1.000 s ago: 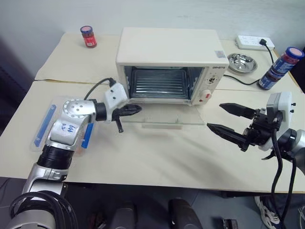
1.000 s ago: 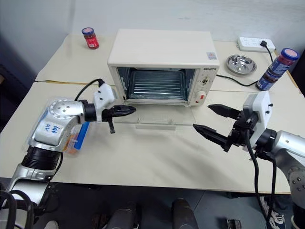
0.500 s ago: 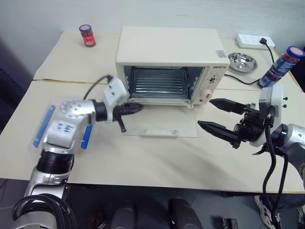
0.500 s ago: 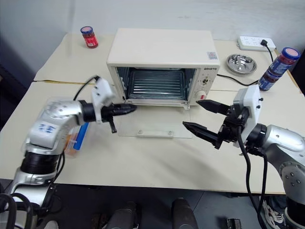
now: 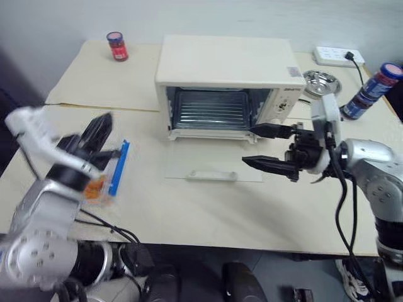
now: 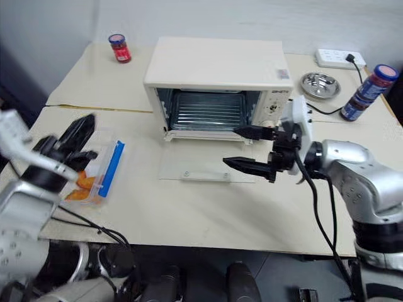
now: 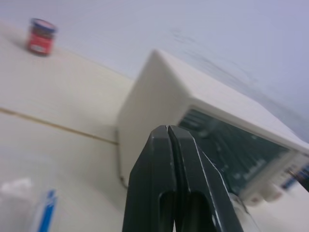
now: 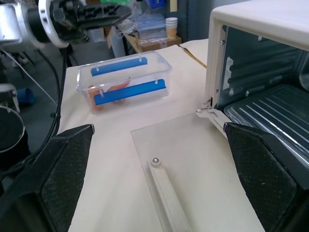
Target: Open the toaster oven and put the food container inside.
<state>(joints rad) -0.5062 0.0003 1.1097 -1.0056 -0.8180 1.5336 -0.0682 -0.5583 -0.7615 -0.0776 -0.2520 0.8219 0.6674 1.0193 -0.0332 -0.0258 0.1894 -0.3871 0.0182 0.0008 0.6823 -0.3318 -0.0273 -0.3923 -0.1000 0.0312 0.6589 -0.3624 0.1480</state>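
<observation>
The cream-white toaster oven stands at the table's middle back. Its glass door lies open and flat in front of it, and the rack inside shows. The food container, clear with blue strips and orange pieces, sits on the table to the oven's left and also appears in the right wrist view. My left gripper hovers shut just above the container and holds nothing; its fingers are pressed together. My right gripper is open and points left over the door's right edge.
A blue-lidded red jar stands at the back left. At the back right are a steel bowl, a white power strip and a blue bottle with a red cap. A seam between the two tabletops runs behind the container.
My left arm has pulled away from the oven door, back and to the left, and rolled, ending above the container. My right gripper has moved left toward the open door, still open.
</observation>
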